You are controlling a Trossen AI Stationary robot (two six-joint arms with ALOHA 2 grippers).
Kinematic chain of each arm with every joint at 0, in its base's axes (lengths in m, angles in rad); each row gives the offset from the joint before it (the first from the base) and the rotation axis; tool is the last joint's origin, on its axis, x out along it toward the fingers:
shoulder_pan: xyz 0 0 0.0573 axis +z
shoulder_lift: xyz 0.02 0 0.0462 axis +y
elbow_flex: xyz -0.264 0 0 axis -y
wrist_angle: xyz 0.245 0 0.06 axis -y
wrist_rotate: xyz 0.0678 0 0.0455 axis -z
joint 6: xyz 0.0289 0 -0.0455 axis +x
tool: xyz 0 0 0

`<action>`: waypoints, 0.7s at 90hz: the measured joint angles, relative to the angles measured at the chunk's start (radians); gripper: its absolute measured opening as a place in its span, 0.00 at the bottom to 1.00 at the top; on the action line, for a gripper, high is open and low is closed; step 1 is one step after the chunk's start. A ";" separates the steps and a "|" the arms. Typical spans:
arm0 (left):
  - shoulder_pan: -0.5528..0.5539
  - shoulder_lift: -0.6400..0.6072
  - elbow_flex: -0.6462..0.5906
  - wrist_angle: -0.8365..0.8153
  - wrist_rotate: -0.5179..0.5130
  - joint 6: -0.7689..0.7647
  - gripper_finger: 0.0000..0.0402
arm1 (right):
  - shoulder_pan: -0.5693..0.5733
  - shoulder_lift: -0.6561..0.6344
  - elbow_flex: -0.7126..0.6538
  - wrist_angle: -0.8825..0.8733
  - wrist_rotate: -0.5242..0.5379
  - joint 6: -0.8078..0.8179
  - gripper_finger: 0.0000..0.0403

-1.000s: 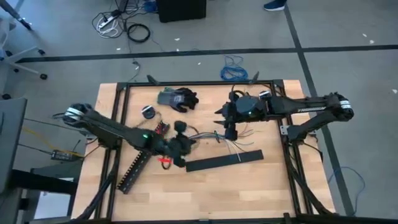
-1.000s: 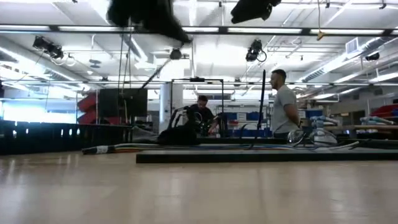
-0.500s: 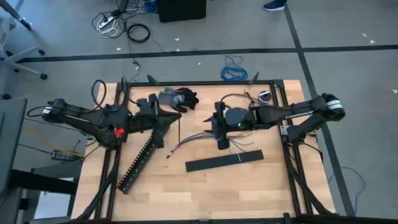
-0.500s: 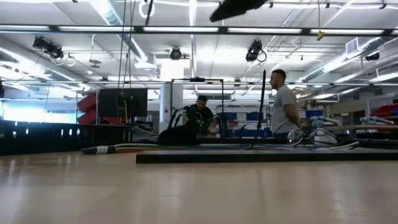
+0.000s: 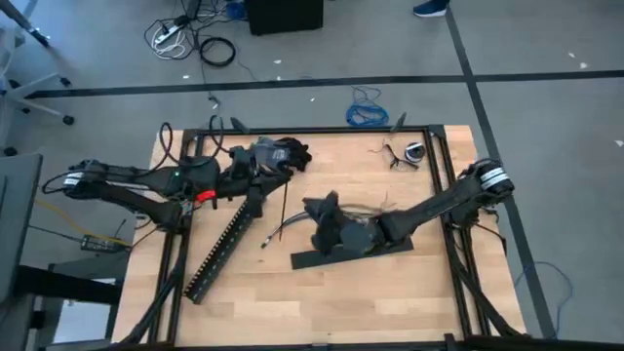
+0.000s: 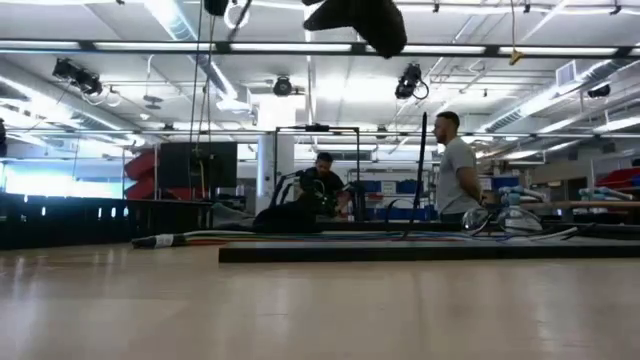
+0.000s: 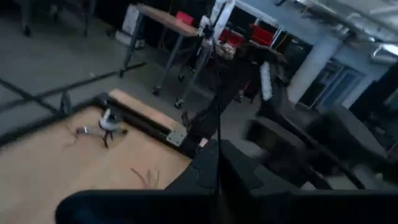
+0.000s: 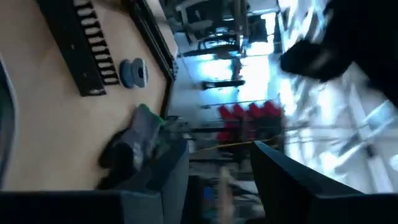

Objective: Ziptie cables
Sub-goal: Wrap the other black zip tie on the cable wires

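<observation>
- The wooden tabletop (image 5: 292, 312) stands in a big open workshop. In the low view, people stand far behind it, well away from the work.
- The right arm reaches in low, and the right gripper (image 5: 322, 210) hangs over the near-left end of the flat black bar (image 5: 390, 246). Its jaws look parted, with nothing between them.
- The left arm waits far left of the bar. The left gripper (image 5: 265, 183) is at the top of the slotted duct (image 5: 219, 253), and its jaws appear closed on a ziptie (image 5: 284, 205).
- The cables (image 5: 288, 226) lie loose just behind the bar, and the ends trail towards the duct.
- The ziptie hangs between the duct and the bar, beside the wires.
- Judgement: the step is gathering the wires for the strap. The right jaws should pinch the bundle where the strands run together, not at the fanned ends, then lift it slightly so the strip can pass beneath.
</observation>
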 joint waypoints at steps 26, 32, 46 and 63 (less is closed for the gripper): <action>0.023 0.009 -0.136 0.112 0.122 -0.149 0.00 | 0.031 0.107 0.000 0.373 0.024 -0.406 0.39; 0.022 0.015 -0.163 0.109 0.141 -0.168 0.00 | 0.031 0.106 0.000 0.387 0.012 -0.434 0.38; 0.028 0.021 -0.220 0.263 0.184 -0.190 0.00 | 0.021 0.102 0.000 0.420 0.007 -0.442 0.37; 0.029 0.022 -0.230 0.289 0.207 -0.194 0.00 | 0.012 0.102 0.000 0.406 -0.008 -0.442 0.37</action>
